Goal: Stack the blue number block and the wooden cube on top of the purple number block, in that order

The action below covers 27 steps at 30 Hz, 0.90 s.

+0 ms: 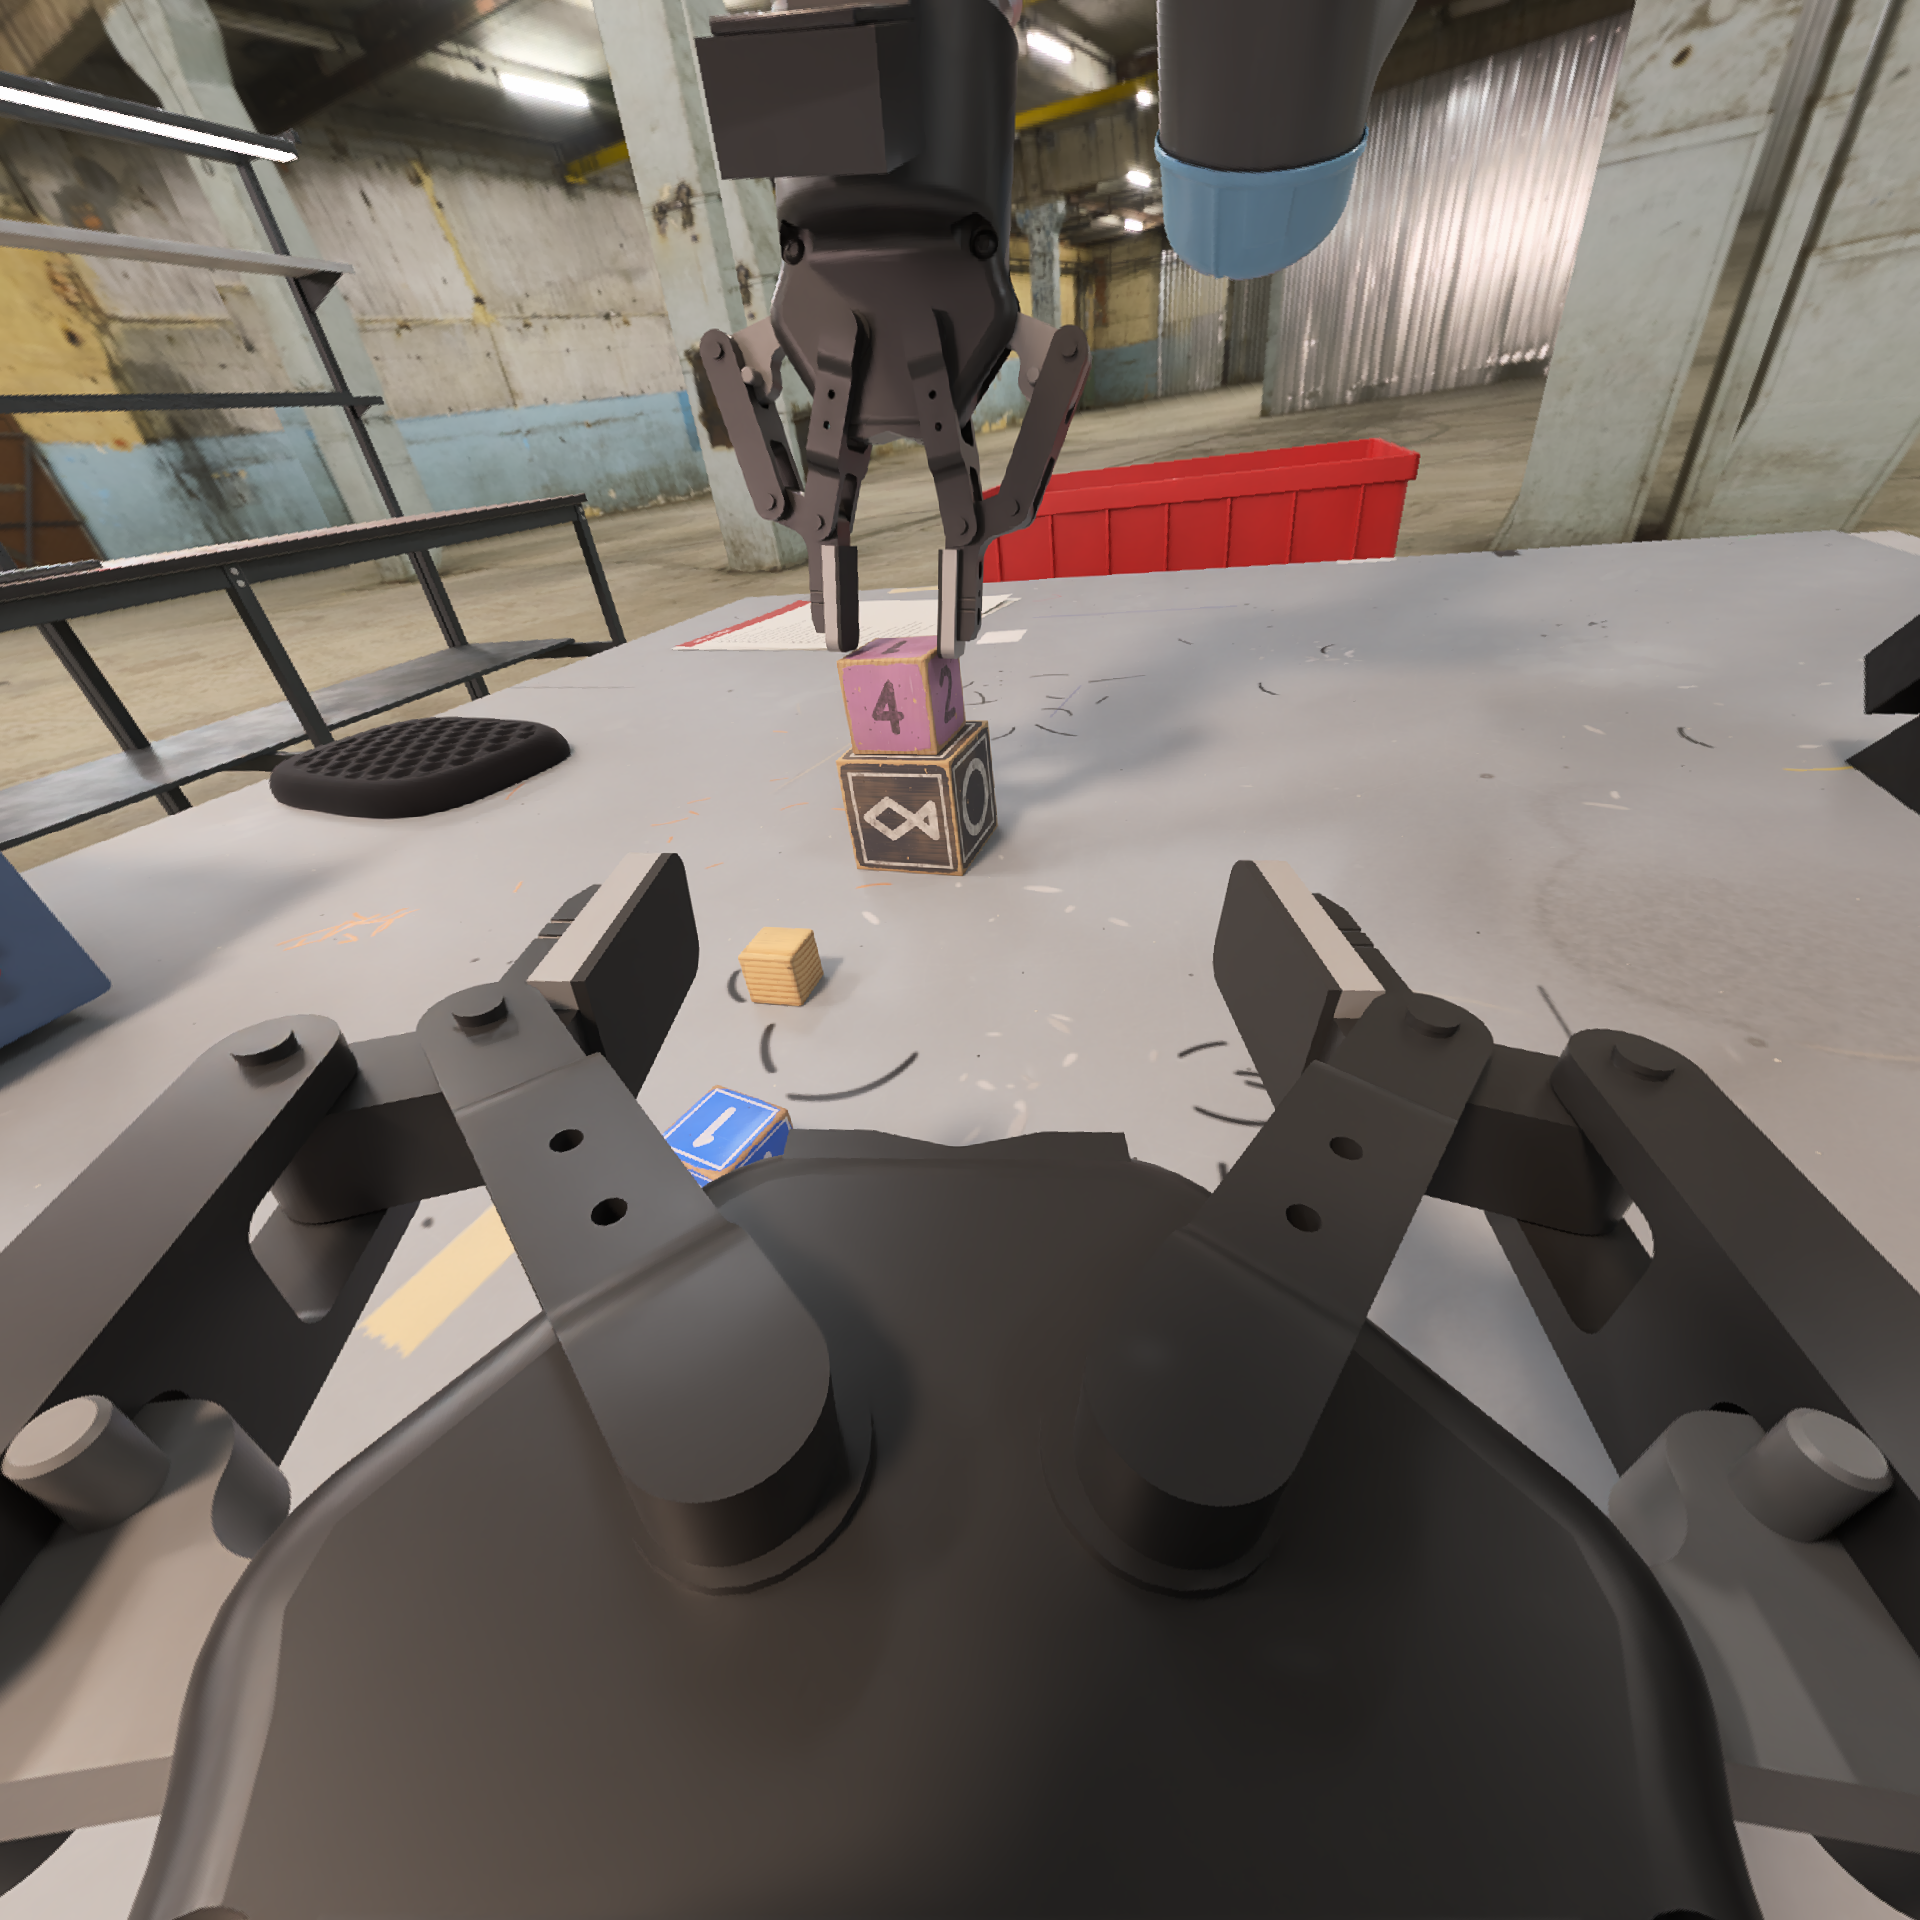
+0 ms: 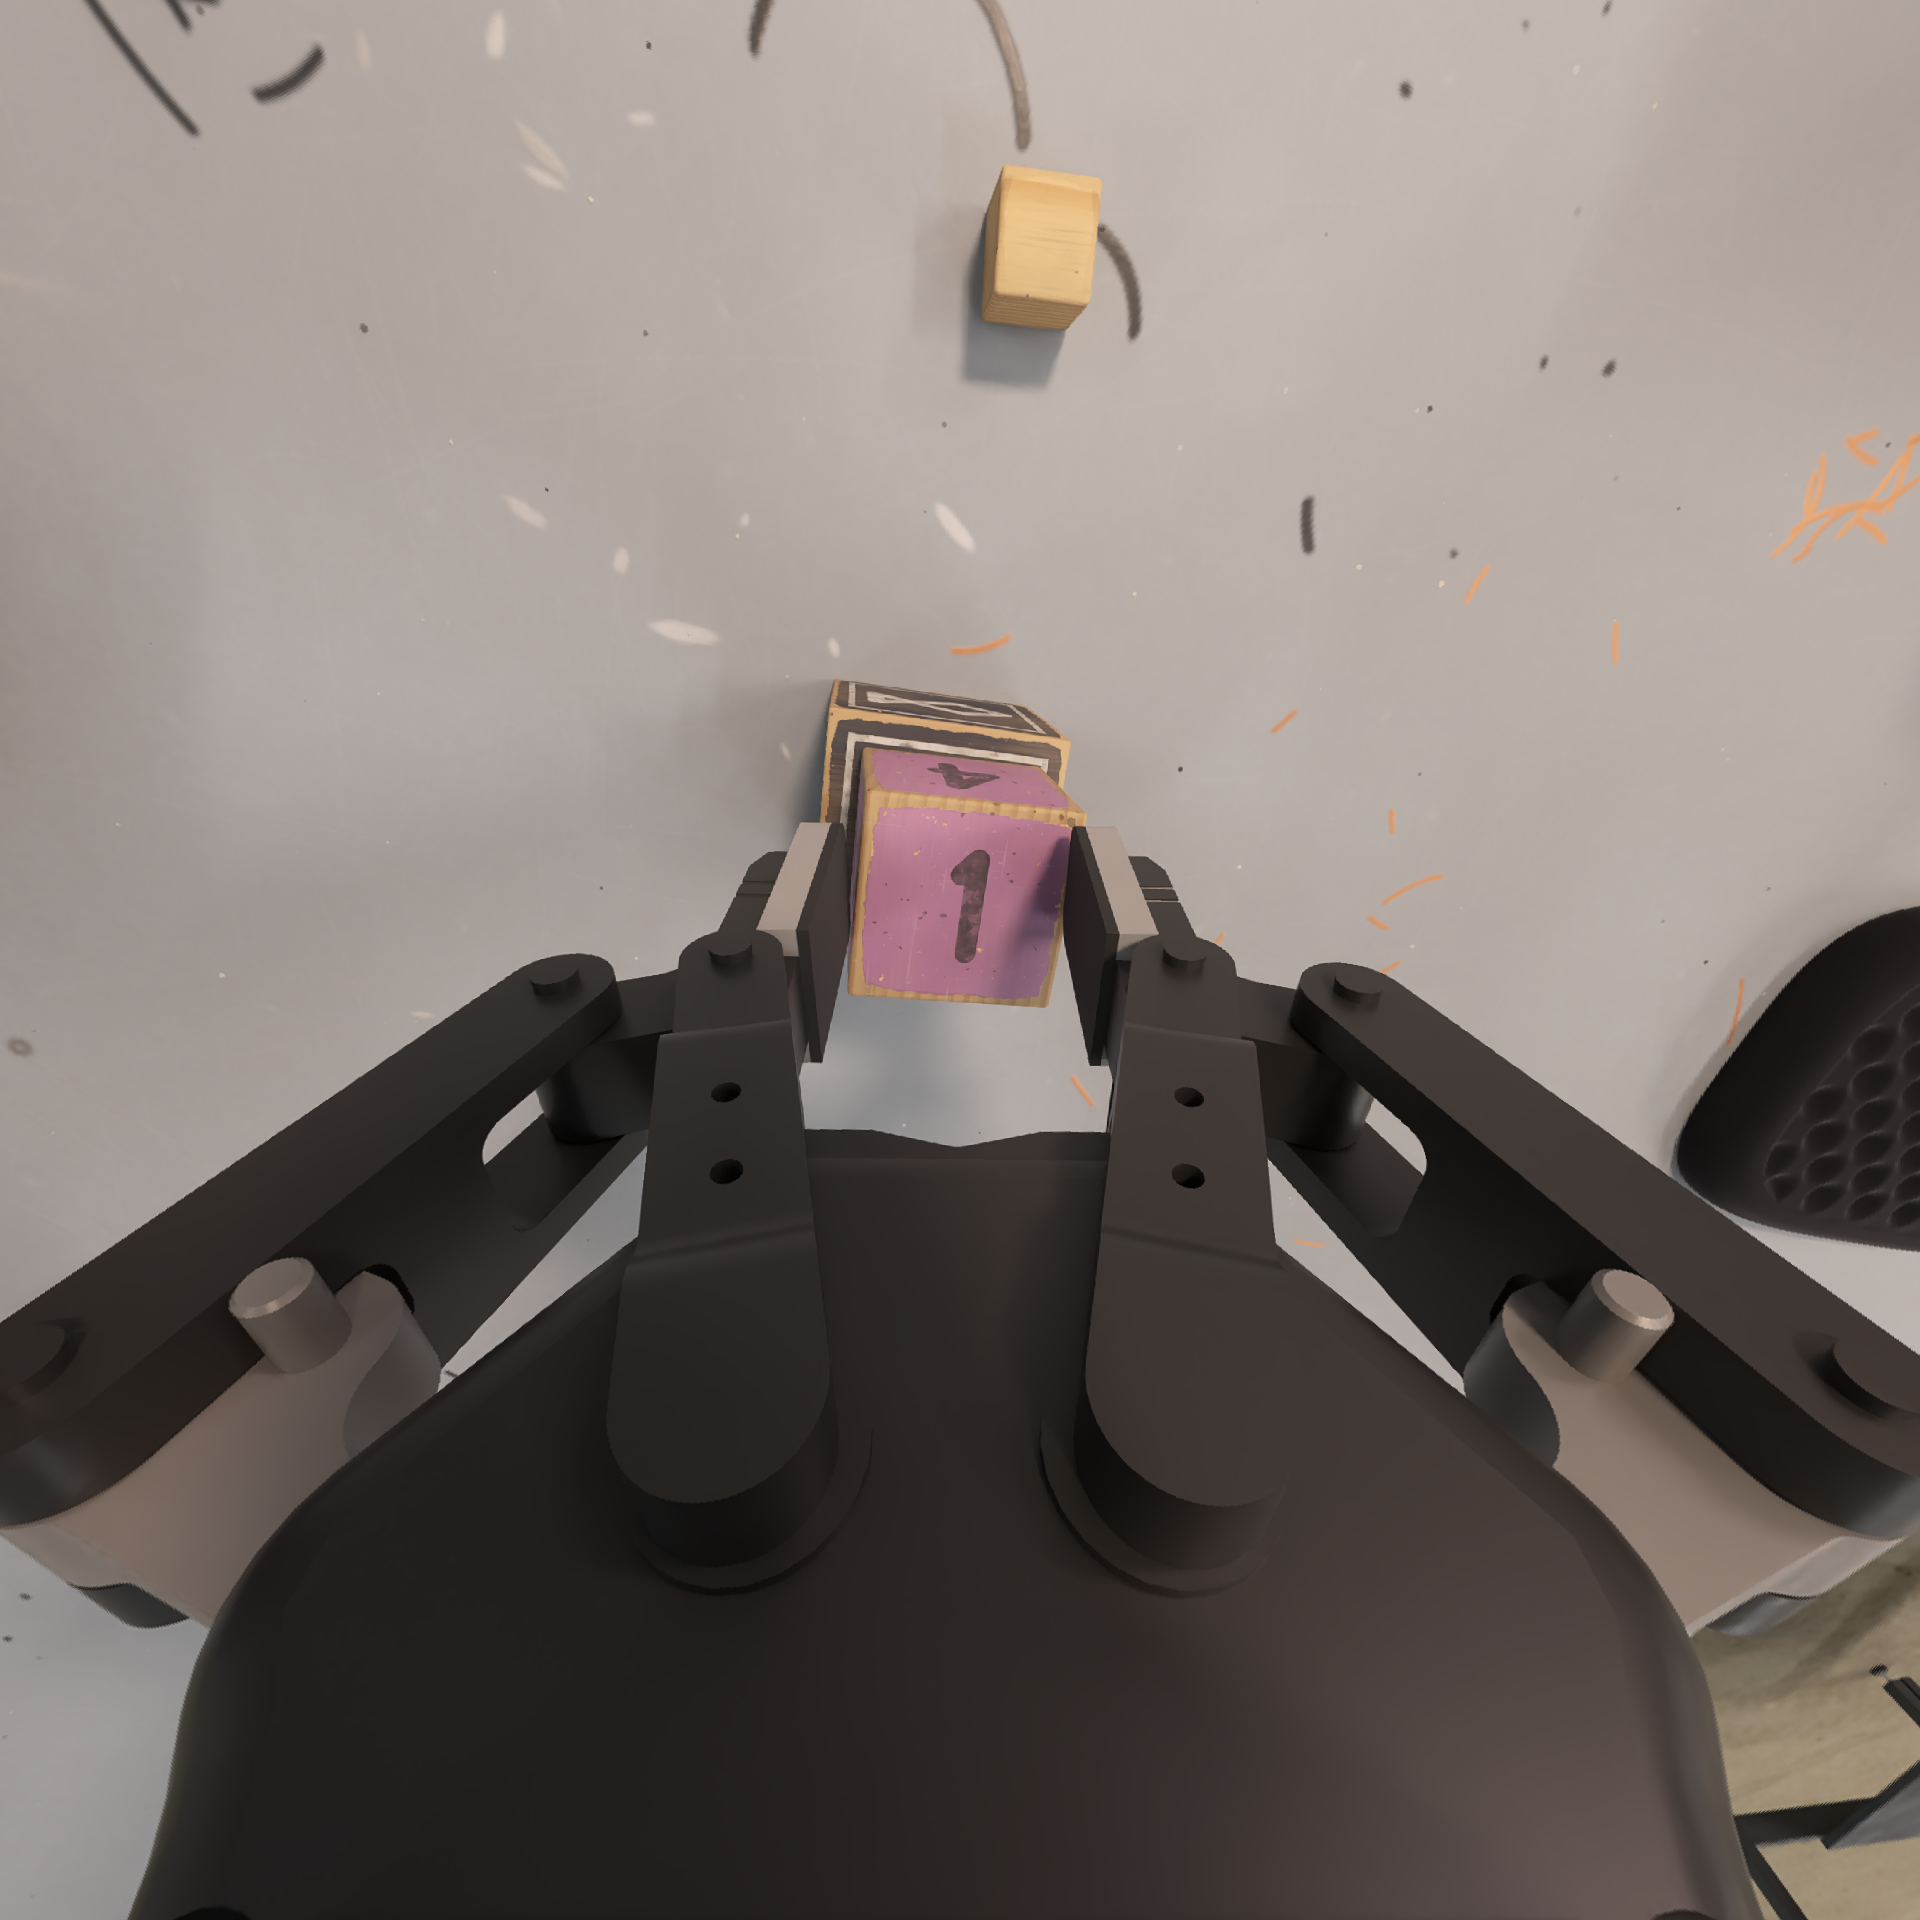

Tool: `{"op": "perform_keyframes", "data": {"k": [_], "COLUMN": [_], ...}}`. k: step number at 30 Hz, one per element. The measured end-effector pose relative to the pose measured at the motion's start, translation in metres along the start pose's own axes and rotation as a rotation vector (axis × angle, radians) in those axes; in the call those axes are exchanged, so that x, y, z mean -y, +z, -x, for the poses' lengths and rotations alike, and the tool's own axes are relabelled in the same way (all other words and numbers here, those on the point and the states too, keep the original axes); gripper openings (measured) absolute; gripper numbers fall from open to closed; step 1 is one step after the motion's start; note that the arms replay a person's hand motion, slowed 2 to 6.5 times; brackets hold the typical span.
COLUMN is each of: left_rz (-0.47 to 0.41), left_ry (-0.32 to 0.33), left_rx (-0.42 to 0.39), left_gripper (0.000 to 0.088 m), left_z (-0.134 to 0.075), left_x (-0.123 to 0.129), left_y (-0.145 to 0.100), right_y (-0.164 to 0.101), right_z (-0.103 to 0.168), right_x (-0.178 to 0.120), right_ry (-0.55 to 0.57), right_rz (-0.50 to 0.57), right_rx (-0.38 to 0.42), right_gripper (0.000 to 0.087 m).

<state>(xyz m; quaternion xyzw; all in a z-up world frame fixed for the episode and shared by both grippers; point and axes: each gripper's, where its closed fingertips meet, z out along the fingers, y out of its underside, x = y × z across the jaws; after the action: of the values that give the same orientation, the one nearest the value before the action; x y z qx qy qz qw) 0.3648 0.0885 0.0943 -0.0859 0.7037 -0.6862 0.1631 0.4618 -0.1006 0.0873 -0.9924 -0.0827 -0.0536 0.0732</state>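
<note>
The purple number block (image 1: 894, 707) stands on a black patterned block (image 1: 914, 816) at mid-table. My right gripper (image 1: 896, 634) hangs straight above it, fingertips level with the block's top edge. In the right wrist view the purple block (image 2: 961, 904) sits between the fingers of my right gripper (image 2: 956, 842), which are barely wider than it, over the black block (image 2: 935, 717). The small wooden cube (image 1: 781, 966) lies on the table nearer me, also in the right wrist view (image 2: 1042, 249). The blue number block (image 1: 727, 1132) lies tilted, half hidden behind my open, empty left gripper (image 1: 951, 883).
A black perforated pad (image 1: 416, 764) lies left of the stack, also in the right wrist view (image 2: 1829, 1091). A sheet of paper (image 1: 769, 629) and a red bin (image 1: 1205, 509) are at the far edge of the grey table (image 1: 1455, 831). A metal rack (image 1: 260, 582) stands at left.
</note>
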Motion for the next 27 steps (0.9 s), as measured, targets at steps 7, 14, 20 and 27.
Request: {"op": "perform_keyframes", "data": {"k": [7, 14, 20, 27], "left_rz": [-0.003, -0.005, -0.006, -0.007], "left_ry": [-0.002, -0.004, -0.005, -0.005], "left_rx": [-0.002, -0.005, -0.006, -0.007], "left_gripper": [0.0854, 0.0854, 0.0854, 0.0854], "left_z": [0.0000, -0.0002, -0.0001, -0.0001], "left_x": [0.0003, 0.0005, 0.0006, 0.0006], "left_y": [-0.0003, -0.0004, -0.0005, -0.0006], "right_y": [0.0007, 0.0012, 0.0019, 0.0023], "right_z": [-0.0039, -0.0054, -0.0069, -0.0069], "right_x": [-0.0010, -0.0012, -0.0016, -0.0016], "right_ry": [0.010, 0.017, 0.020, 0.029], "right_rz": [0.015, 0.011, 0.010, 0.000], "right_rx": [0.003, 0.010, 0.007, 0.012], "right_gripper": [0.0381, 0.0386, 0.0399, 0.0418]}}
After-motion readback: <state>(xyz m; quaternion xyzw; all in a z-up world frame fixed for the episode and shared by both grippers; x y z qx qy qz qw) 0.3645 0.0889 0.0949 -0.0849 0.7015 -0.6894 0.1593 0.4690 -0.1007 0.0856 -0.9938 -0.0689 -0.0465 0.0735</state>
